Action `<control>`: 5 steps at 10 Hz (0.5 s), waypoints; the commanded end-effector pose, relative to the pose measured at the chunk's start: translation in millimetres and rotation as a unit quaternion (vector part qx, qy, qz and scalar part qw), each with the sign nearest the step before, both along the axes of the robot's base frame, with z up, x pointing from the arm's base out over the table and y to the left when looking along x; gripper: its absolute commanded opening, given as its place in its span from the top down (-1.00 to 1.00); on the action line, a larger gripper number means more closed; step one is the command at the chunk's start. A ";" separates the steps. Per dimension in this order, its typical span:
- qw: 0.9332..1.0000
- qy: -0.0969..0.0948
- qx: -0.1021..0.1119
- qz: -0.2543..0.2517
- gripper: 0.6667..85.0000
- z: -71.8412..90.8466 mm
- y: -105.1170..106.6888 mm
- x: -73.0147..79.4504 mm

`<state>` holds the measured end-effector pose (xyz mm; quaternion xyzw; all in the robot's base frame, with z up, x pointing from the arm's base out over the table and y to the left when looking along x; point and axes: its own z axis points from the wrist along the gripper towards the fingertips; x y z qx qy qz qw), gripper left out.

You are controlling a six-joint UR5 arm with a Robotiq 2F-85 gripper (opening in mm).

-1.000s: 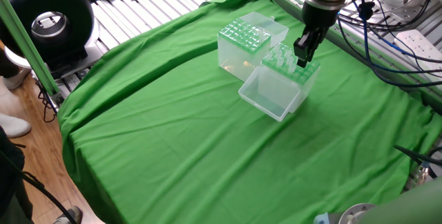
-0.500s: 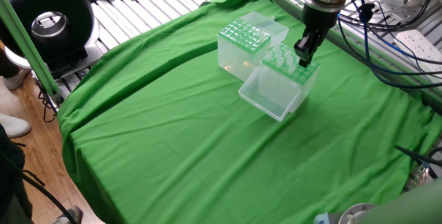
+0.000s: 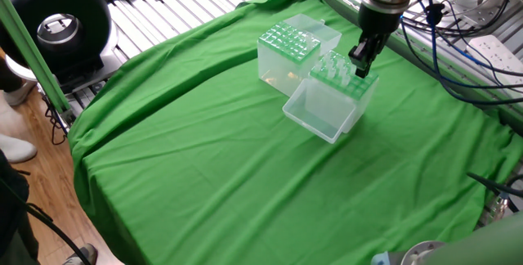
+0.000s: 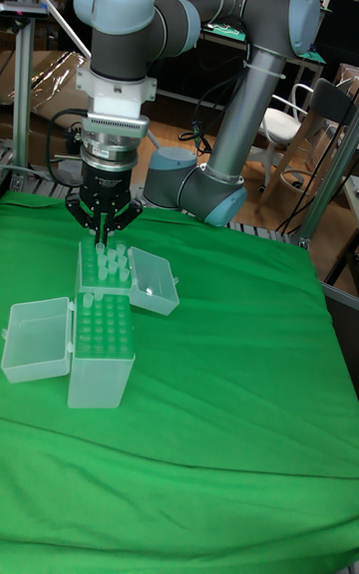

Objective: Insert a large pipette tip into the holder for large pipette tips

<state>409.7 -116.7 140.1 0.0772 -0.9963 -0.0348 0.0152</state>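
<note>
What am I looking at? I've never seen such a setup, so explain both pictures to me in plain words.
This is one robot arm with a two-finger tool at its end. The wide picture looks down at the table from one side; the tall one faces the arm from the opposite side. A green cloth covers the table. On it stand two clear plastic boxes side by side, lids open. One, the holder for large pipette tips, has a green top plate full of holes. The other box bristles with clear tips. The tool hangs just over that second box, fingers close together. Whether it grips a tip I cannot tell.
</note>
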 end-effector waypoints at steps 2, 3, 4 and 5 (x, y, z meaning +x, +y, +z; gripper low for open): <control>1.000 -0.007 0.020 0.014 0.32 3.2 9.6 6.9; 1.000 -0.008 0.015 0.019 0.31 5.0 5.3 9.7; 1.000 -0.008 0.014 0.020 0.31 7.3 3.2 13.6; 1.000 -0.009 0.014 0.021 0.31 8.6 2.6 15.2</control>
